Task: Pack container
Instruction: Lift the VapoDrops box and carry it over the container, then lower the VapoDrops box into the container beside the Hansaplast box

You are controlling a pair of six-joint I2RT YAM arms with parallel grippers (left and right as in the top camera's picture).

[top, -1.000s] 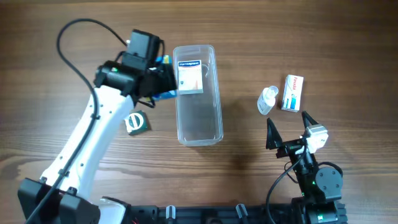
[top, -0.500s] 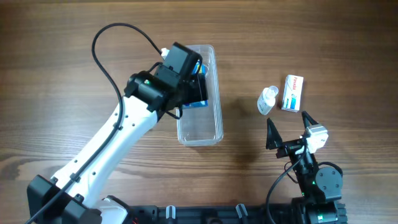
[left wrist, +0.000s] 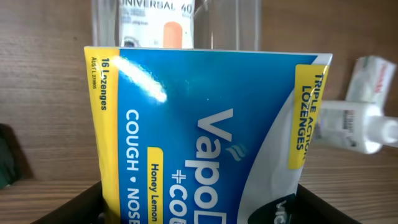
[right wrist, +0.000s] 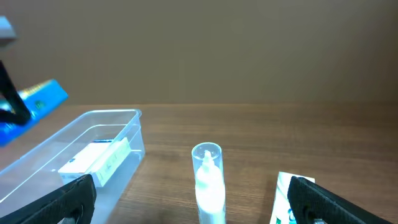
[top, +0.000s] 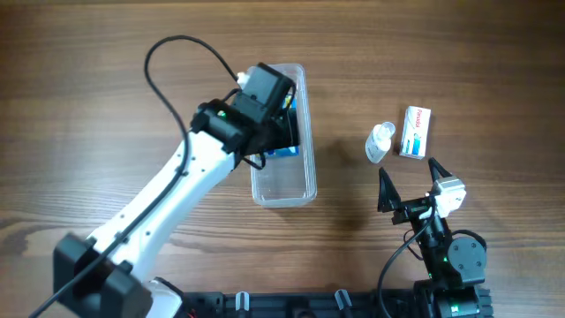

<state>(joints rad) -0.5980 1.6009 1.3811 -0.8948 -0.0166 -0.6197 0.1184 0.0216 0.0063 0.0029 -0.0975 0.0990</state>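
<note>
The clear plastic container [top: 284, 181] lies lengthwise at the table's middle. It also shows in the right wrist view [right wrist: 127, 134] and behind the box in the left wrist view [left wrist: 227, 25]. My left gripper [top: 281, 128] hangs over the container's far half, shut on a blue and yellow cough lozenge box [left wrist: 205, 137], whose blue edge shows overhead [top: 284, 151]. A white box [right wrist: 93, 158] lies inside the container. My right gripper [top: 409, 181] is open and empty at the front right, pointing at a small clear bottle [top: 380, 141].
The small clear bottle [right wrist: 208, 177] lies next to a white, red and blue box [top: 415, 131] at the right, just beyond my right gripper. Both also show at the right of the left wrist view. The left arm crosses the table's left half.
My left gripper has carried the blue lozenge box rightwards, from the container's left side to over the container. The right arm has not moved.
</note>
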